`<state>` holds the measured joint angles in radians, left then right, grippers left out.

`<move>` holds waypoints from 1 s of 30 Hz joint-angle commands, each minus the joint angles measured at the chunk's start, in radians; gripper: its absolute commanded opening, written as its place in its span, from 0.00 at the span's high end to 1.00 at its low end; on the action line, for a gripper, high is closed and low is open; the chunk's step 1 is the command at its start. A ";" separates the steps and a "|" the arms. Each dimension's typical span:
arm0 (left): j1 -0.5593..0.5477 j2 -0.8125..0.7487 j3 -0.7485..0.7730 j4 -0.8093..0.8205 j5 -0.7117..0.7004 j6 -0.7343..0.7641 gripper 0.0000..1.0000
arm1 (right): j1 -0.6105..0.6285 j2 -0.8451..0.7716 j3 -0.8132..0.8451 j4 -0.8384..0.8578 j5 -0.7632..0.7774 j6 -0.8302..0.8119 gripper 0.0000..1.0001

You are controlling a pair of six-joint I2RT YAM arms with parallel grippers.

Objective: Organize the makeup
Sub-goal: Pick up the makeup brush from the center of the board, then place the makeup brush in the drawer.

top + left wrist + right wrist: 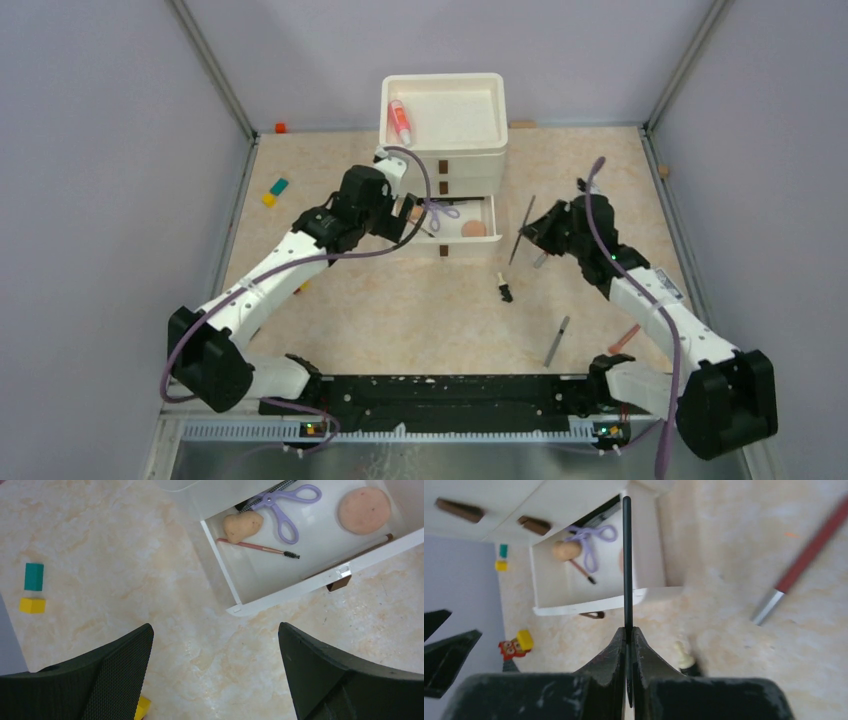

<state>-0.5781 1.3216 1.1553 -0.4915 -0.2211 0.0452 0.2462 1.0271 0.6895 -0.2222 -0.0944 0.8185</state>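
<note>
step in hand: judging by the pose, the thin dark pencil point(626, 555) is going into the open drawer point(295, 587)
right jaws: clenching the pencil near its middle, with the shaft sticking out crosswise on both sides
pencil position: hanging above the bench point(400, 310), just right of the drawer and not yet over it
left jaws: standing wide apart, gripping nothing, hovering over the bench off the drawer's front left corner
drawer contents: purple scissors point(285, 510), round peach sponge point(364, 510), lumpy peach sponge point(242, 526) and thin spoolie brush point(257, 547) are lying inside
elsewhere: pink spray bottle point(400, 120) is lying in the top tray point(490, 95)
waiting on bench: silver pencil point(557, 341), red-and-silver pencil point(804, 560), small black-and-white piece point(505, 290)
doing it well: moving the pencil over the drawer's bare strip near the front wall, turning it parallel to that wall, then lowering close before releasing so it isn't bouncing out
risk: a tip-first entry is likely catching the front wall or the drawer above
</note>
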 commanded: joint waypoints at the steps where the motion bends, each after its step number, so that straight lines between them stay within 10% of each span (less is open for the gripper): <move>1: 0.050 -0.058 -0.020 0.045 -0.046 -0.043 0.01 | 0.143 0.093 0.123 0.270 -0.088 -0.138 1.00; 15: 0.157 -0.163 -0.097 0.110 -0.164 -0.108 0.01 | 0.273 0.314 0.251 0.382 -0.343 -0.930 1.00; 22: 0.158 -0.174 -0.103 0.116 -0.169 -0.105 0.01 | 0.350 0.481 0.440 0.105 -0.305 -1.539 1.00; 30: 0.159 -0.184 -0.109 0.120 -0.175 -0.103 0.01 | 0.414 0.633 0.561 0.042 -0.149 -1.702 0.93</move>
<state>-0.4248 1.1713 1.0550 -0.4171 -0.3817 -0.0505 0.6315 1.6291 1.1995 -0.1501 -0.3183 -0.7277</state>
